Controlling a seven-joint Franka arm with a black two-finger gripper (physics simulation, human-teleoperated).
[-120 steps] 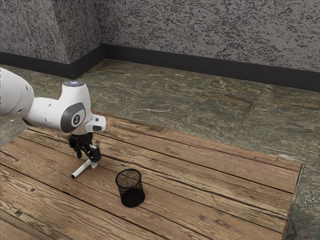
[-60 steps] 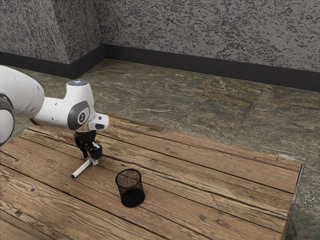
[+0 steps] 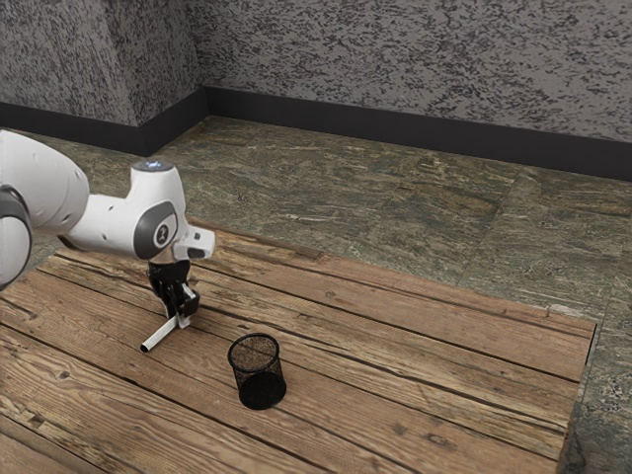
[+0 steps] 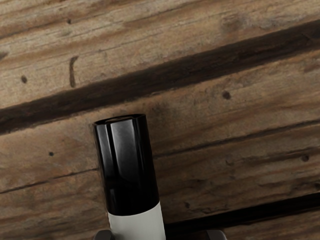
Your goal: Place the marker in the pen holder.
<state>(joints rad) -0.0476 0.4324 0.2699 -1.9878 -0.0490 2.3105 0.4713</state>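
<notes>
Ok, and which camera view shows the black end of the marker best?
The wrist view. The black end is large there, and its rim and its border with the white body are clear. The exterior view shows it as a small dark tip, at the end away from the tool.
</notes>
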